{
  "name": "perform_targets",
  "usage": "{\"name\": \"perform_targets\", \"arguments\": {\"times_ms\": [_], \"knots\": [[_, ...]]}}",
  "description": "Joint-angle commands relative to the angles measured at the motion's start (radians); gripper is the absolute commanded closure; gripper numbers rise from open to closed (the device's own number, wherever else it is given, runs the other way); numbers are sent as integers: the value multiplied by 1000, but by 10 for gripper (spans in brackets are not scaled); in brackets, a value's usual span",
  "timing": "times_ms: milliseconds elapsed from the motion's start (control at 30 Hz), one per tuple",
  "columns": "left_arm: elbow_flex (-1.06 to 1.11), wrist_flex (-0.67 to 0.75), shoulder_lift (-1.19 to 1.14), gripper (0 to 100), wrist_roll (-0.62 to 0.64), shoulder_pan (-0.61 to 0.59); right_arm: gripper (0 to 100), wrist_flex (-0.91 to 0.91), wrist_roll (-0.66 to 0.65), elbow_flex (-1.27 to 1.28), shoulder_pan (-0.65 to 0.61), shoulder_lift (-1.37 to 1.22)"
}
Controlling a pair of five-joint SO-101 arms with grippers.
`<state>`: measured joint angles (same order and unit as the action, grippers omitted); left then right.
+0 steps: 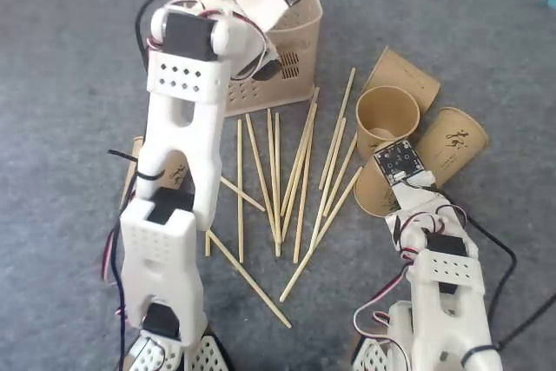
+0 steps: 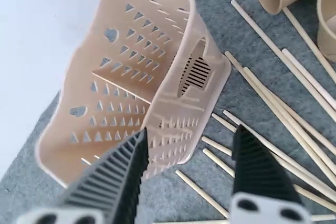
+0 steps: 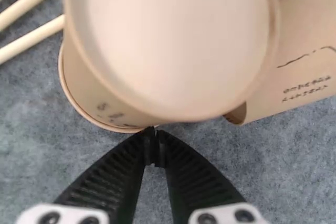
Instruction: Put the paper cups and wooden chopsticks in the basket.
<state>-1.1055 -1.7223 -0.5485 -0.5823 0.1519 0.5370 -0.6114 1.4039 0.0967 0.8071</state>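
Right hand (image 3: 155, 136) has its black ridged fingers pressed together, tips right at the rim of a tan paper cup (image 3: 97, 95) lying on its side. Whether a sliver of cup wall is nipped between them I cannot tell. Left hand (image 2: 189, 132) is spread wide with nothing in it and hangs just above the beige perforated plastic basket (image 2: 173, 119).

The cups look light and thin-walled. I judge they would crush under a hard squeeze and skid off if nudged. The safest hold is probably at the rim, one finger inside and one outside, where the rolled lip stiffens the paper. I count four to the right of the basket and nearer the arm bases than it is. These are the one at the right hand, an upright cup (image 1: 387, 115) with its mouth up, a side-lying cup (image 1: 407, 71) closest to the basket, and a printed cup (image 1: 453, 141) farthest from it. A brown shape (image 1: 172, 167) on the basket's near side, partly behind the left arm, looks like a fifth.

The pale wooden chopsticks (image 1: 276, 180) should be stiff, light and thin. They are likely to roll, and to swing if held by one end, so they are best pinched across the middle. Roughly thirteen lie fanned over the grey felt-covered table (image 1: 69, 84), from the basket's foot toward the arm bases, though overlaps keep that count loose. A thin line inside the basket may be one more, but I cannot tell.
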Motion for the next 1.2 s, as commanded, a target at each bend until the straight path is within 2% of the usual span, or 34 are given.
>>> {"name": "perform_targets", "arguments": {"times_ms": [0, 200, 400, 533, 633, 767, 1167], "knots": [[-35, 68, -46, 750, -8, -48, 990, -22, -14, -9, -7, 21], [-35, 95, -138, 769, -8, -87, 990, -22, -14, -9, -8, 21], [-35, 61, -149, 991, -26, -41, 990, -22, -14, -9, -8, 21], [-36, 40, -144, 990, -40, -17, 990, -22, -14, -9, -7, 21], [-81, -40, -144, 991, -44, 6, 990, -24, -14, -11, -7, 21], [-91, -38, -130, 991, -43, 11, 990, -41, -14, -8, -7, 19], [236, -37, 244, 990, -68, 21, 990, -42, -14, -8, -5, 19]]}}
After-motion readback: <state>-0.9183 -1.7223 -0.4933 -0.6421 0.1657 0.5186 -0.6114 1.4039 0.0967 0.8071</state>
